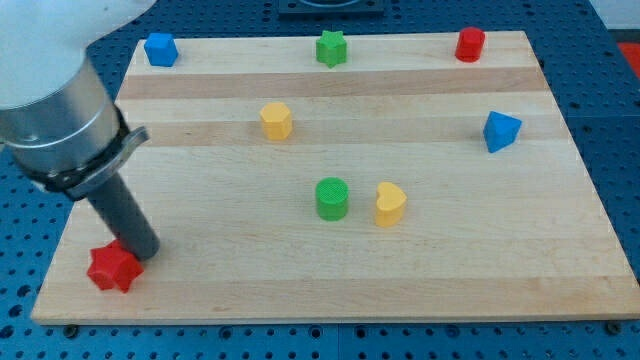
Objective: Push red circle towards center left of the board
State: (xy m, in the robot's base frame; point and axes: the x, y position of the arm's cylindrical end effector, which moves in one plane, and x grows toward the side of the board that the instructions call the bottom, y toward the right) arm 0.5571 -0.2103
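Observation:
The red circle (470,44), a short red cylinder, stands at the view's top right of the wooden board (330,280). My tip (143,251) is at the view's bottom left, far from the red circle. It touches or nearly touches a red star (112,267) just to its lower left. The rod rises from there to the arm's grey body at the view's upper left.
A blue block (160,49) sits at top left, a green star (331,47) at top middle, a yellow hexagon (276,121) left of centre. A green circle (332,198) and yellow heart (389,203) stand mid-board. A blue triangle (501,131) sits at right.

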